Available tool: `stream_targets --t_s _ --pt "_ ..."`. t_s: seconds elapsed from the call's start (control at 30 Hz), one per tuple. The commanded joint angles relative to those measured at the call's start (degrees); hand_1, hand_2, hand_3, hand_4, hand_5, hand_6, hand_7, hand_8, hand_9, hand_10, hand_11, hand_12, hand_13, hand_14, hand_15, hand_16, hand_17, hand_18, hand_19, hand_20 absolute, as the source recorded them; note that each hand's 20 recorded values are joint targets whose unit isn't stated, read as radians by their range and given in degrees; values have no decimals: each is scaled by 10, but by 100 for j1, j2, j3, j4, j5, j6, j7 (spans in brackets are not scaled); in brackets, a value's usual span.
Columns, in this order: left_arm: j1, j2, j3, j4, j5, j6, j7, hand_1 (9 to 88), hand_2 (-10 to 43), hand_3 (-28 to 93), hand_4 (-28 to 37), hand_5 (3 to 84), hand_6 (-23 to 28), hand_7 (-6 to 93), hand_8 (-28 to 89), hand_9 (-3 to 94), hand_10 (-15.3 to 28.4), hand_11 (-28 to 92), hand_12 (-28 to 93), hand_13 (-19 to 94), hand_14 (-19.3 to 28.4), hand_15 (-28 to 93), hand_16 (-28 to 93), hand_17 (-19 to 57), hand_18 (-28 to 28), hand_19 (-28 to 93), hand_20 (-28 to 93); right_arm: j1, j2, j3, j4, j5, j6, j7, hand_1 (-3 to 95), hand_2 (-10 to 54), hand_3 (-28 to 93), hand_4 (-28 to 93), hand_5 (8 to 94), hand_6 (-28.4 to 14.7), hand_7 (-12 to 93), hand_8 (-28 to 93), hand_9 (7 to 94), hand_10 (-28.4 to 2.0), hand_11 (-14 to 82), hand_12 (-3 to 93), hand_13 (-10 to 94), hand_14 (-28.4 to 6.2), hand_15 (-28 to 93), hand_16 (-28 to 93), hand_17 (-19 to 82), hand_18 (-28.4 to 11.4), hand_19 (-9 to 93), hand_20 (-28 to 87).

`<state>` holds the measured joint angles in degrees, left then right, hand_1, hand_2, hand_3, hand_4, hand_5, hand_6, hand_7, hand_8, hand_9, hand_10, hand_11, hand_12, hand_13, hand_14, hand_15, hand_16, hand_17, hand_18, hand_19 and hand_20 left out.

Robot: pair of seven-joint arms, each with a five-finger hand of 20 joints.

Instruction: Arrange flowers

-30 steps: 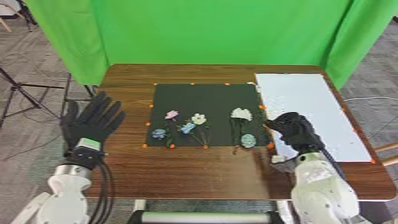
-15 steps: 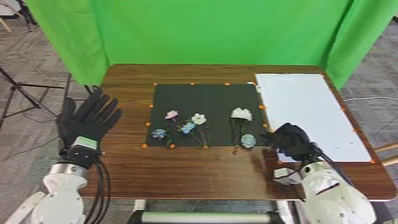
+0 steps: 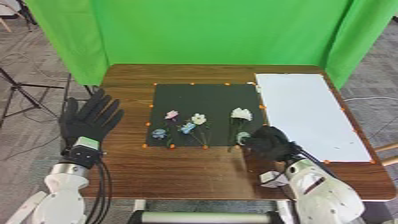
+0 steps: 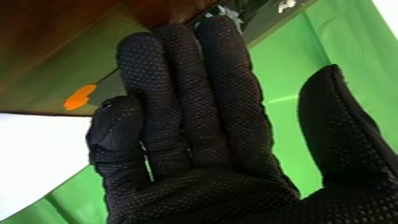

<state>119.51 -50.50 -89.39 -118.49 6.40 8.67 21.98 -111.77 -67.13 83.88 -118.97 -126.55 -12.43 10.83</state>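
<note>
Pale blue-green flower (image 3: 242, 135) lies immediately left of the right hand (image 3: 272, 143), the nearer hand. Right hand: empty, thumb spread wide.

- In the head view we see fairly even, bright light on the green curtain (image 3: 204, 30), its folds darker.
- We find the white sheet (image 3: 306, 115) nearly washed out, while the black mat (image 3: 204, 95) gives back little light.
- A soft shadow darkens the brown table (image 3: 204, 180) beside the right hand (image 3: 269, 142).
- In the right wrist view we notice a greenish sheen on the wood and bent-looking straight edges.
- We can't tell the light's source.
</note>
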Motion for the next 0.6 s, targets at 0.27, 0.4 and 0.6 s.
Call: stream_targets --t_s 0.27,0.4,0.6 --pt "-8 -68 39 29 32 -5 -70 235 164 702 -283 392 76 155 -89 326 140 219 115 243 149 393 -77 -63 148 378 101 114 62 -376 -25 -507 878 1177 191 127 742 -236 678 -58 147 -109 670 -181 137 149 596 -163 583 233 369 -217 897 406" --pt "35 -73 21 18 22 19 -78 237 163 701 -283 392 76 156 -90 327 140 218 114 243 148 392 -77 -62 147 377 101 36 122 -365 -109 -148 1267 967 191 128 743 -225 728 -50 266 -98 707 -182 166 159 623 -157 582 229 382 -215 905 387" --pt "45 -58 1 19 11 16 -51 237 163 702 -283 392 77 156 -90 327 140 220 116 244 148 392 -77 -62 147 377 101 89 67 -58 68 666 915 -1161 200 122 761 -227 730 -34 374 -113 748 -166 270 217 630 -155 658 279 394 -205 926 400"
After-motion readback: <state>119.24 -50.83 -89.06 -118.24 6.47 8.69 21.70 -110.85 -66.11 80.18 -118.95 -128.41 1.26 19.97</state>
